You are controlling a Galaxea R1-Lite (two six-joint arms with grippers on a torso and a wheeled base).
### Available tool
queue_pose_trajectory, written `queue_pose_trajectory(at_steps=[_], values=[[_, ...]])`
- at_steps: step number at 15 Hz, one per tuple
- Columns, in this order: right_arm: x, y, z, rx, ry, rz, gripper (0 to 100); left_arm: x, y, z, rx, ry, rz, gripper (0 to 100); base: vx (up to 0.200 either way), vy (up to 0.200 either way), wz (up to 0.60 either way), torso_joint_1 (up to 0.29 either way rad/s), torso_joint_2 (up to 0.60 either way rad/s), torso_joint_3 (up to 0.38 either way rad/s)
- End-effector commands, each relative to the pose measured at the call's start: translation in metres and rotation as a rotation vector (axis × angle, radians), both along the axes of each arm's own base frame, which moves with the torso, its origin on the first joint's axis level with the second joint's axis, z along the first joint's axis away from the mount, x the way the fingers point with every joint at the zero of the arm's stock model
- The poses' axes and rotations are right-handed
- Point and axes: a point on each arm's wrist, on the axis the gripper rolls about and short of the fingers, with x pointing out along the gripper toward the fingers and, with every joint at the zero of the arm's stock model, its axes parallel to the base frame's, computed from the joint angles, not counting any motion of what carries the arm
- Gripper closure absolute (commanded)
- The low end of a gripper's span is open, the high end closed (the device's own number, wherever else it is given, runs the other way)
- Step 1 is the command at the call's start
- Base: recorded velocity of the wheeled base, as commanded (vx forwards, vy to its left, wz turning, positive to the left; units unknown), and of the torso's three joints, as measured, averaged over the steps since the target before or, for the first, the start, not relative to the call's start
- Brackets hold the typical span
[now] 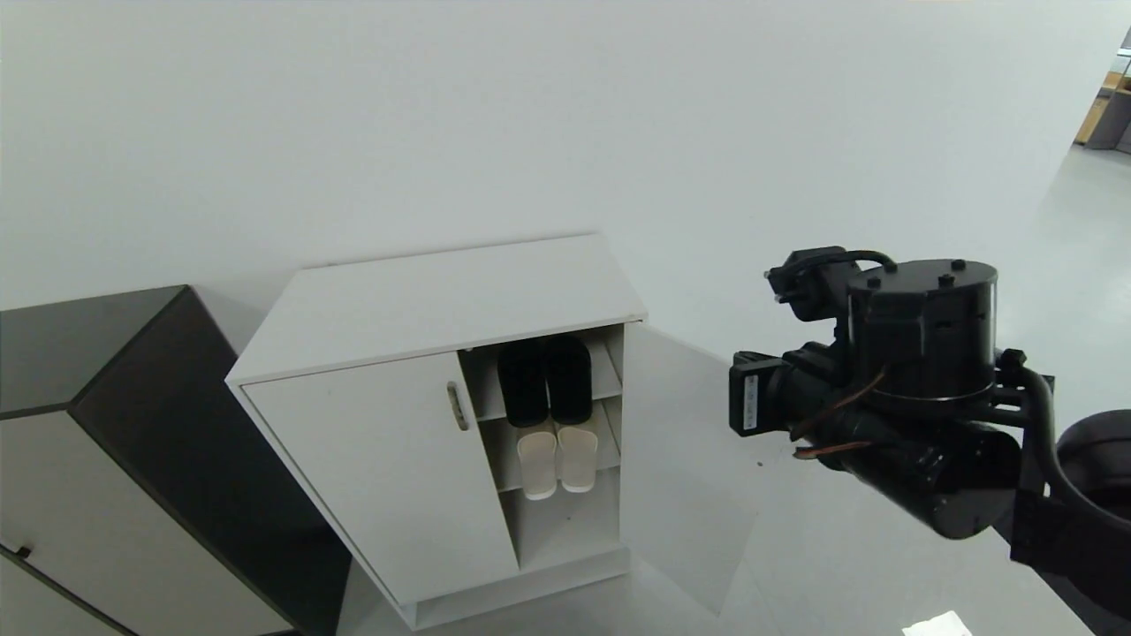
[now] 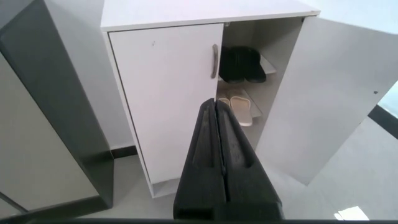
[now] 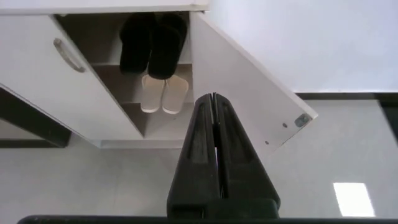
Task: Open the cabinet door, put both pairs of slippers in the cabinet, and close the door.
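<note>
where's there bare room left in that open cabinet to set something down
The bottom compartment, below the white slippers and beside the open door, is bare. So is the cabinet top. The upper shelf is largely taken by the black slippers, the middle shelf by the white pair.

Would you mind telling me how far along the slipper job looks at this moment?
Done: the cabinet door stands open, the black slippers lie on the upper shelf and the white slippers on the middle shelf. In hand: nothing; the left gripper and right gripper are both shut and empty, short of the cabinet. Left: closing the door.
</note>
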Motion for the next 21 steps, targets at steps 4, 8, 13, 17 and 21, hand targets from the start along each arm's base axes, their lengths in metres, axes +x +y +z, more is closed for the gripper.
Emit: queue_pose_trajectory(at_steps=[4,8,13,17,21], values=[[0.06,-0.047,-0.019,0.029,0.063,-0.048,100,0.0,0.0,0.0,-0.001,-0.001,0.001,100,-0.2,0.0,0.0,0.011,0.0,-0.001],[0.112,-0.054,-0.05,0.068,-0.022,-0.132,100,0.0,0.0,0.0,-0.001,0.001,0.001,100,-0.05,0.0,0.0,-0.003,0.0,-0.001],[0.157,-0.061,-0.07,0.06,-0.038,-0.192,100,0.0,0.0,0.0,-0.001,0.001,0.001,100,0.0,0.0,0.0,0.0,0.0,0.0],[0.179,-0.07,-0.086,0.053,-0.026,-0.229,100,0.0,0.0,0.0,-0.001,-0.001,0.001,100,0.0,0.0,0.0,0.0,0.0,0.0],[0.183,-0.07,-0.092,0.047,-0.013,-0.233,100,0.0,0.0,0.0,-0.001,0.001,0.001,100,0.0,0.0,0.0,0.0,0.0,0.0]])
